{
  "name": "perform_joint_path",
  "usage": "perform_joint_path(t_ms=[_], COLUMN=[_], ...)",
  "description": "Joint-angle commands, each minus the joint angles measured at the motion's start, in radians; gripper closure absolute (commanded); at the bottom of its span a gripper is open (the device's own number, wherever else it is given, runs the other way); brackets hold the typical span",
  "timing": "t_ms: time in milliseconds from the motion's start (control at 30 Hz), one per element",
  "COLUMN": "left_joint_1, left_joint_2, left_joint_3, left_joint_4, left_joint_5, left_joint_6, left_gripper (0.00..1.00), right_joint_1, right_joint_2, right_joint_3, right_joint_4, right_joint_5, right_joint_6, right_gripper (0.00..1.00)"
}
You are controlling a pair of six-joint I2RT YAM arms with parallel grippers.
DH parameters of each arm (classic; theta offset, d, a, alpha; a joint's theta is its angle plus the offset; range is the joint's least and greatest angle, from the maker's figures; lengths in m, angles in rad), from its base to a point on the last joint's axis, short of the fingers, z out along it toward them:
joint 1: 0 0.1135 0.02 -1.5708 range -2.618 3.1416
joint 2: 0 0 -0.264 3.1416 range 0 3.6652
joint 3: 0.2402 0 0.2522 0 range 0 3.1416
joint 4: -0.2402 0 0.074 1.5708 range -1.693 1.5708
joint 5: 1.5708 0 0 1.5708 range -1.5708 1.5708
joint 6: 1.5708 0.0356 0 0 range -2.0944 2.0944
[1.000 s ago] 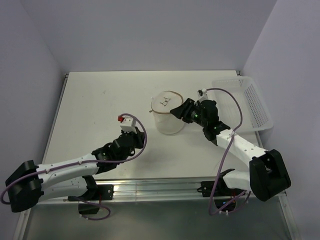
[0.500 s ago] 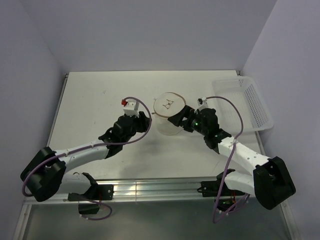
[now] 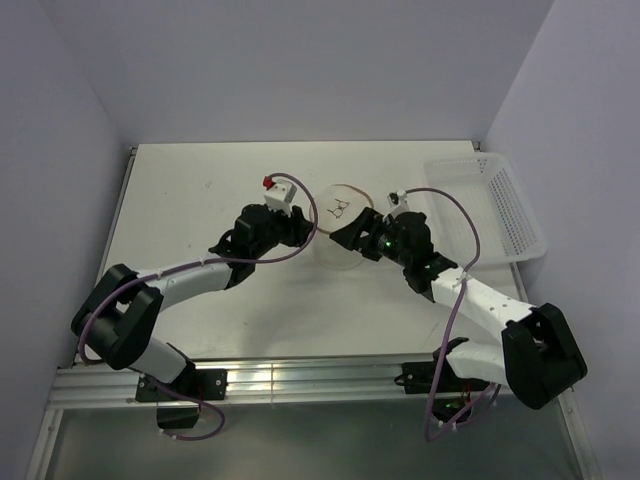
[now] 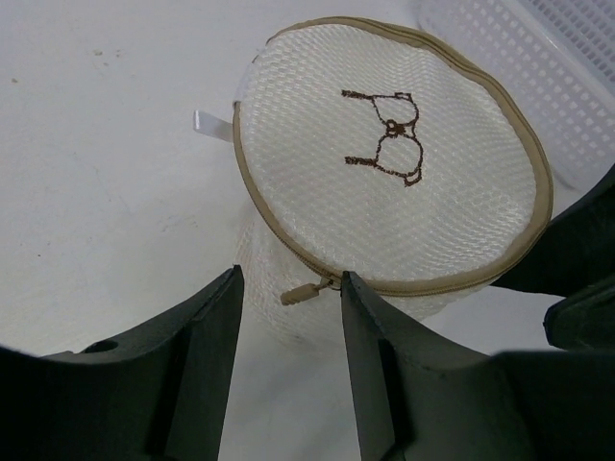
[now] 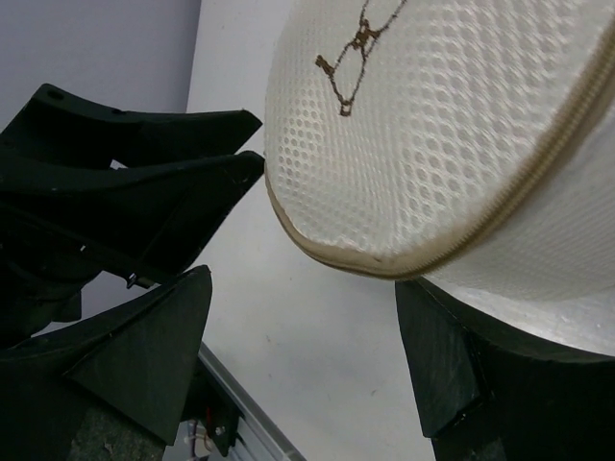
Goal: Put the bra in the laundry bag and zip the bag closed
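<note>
From the near edge, both arms are reaching inward across the white surface (image 3: 200, 190) and meeting at its middle. The left pincer (image 3: 298, 228) is hovering just beside the near left side of the laundry bag (image 3: 345, 210). Its jaws are standing about halfway apart and gripping nothing. In the left wrist view the tan zipper pull (image 4: 298, 293) is hanging from the bag's rim just beyond the gap between the two dark fingers (image 4: 207, 365), apart from both.

The right pincer (image 3: 345, 232) is coming in from the other side, and its jaws are gaping wide. In the right wrist view one finger (image 5: 452, 375) is sitting under the bag's mesh wall and seems to be touching it, while the other finger (image 5: 144, 355) is standing well clear. The bag is not being clamped.

The laundry bag is standing on one round face near the middle of the surface, with the face printed with the bra symbol (image 4: 384, 149) pointing up. The zip is looking closed along the stretch that shows. A small white tab (image 4: 209, 125) is sticking out from its far left side. What is lying inside cannot be told through the mesh.

Farther off, at the right edge, a white perforated basket (image 3: 495, 205) is resting well apart from the bag.
</note>
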Motion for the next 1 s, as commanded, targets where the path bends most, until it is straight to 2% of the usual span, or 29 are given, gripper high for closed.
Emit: perform_joint_path(t_ms=[0,233,433,467,533,567,600,633,700,800,833,967], left_joint_1=[0.001,0.008,0.011,0.011,0.010,0.010,0.008,0.007,0.002,-0.001,-0.001,-0.006], left_joint_2=[0.004,0.020,0.016,0.016,0.010,0.004,-0.016,-0.030,-0.079,-0.141,-0.148,-0.145], left_joint_3=[0.052,0.068,0.052,0.051,0.049,0.046,0.034,0.028,0.005,-0.015,-0.020,-0.044], left_joint_4=[-0.014,-0.023,0.003,0.006,0.011,0.012,0.017,0.017,0.006,-0.020,-0.023,-0.021], left_joint_5=[0.051,0.123,0.181,0.187,0.216,0.224,0.227,0.221,0.199,0.147,0.138,0.167], left_joint_6=[0.064,0.058,0.016,0.011,-0.008,-0.017,-0.030,-0.035,-0.040,-0.063,-0.072,-0.090], left_gripper=[0.49,0.56,0.72,0.77,0.79,0.78,0.77,0.76,0.72,0.64,0.58,0.48], right_joint_1=[0.002,-0.002,-0.007,-0.008,-0.025,-0.031,-0.041,-0.054,-0.081,-0.100,-0.108,-0.171], right_joint_2=[0.013,0.026,0.055,0.068,0.079,0.091,0.098,0.101,0.086,0.056,0.049,0.036], right_joint_3=[0.059,0.071,0.106,0.108,0.106,0.108,0.112,0.115,0.111,0.125,0.125,0.123], right_joint_4=[0.016,0.016,-0.021,-0.018,-0.004,-0.001,-0.004,-0.004,-0.015,-0.073,-0.083,-0.099], right_joint_5=[-0.018,-0.021,0.028,0.046,0.076,0.096,0.094,0.082,0.094,0.080,0.067,-0.091], right_joint_6=[-0.020,-0.023,-0.017,-0.016,-0.013,-0.017,-0.022,-0.025,-0.048,-0.101,-0.111,-0.148], right_gripper=[0.16,0.16,0.14,0.21,0.32,0.57,0.72,0.84,0.99,1.00,1.00,1.00])
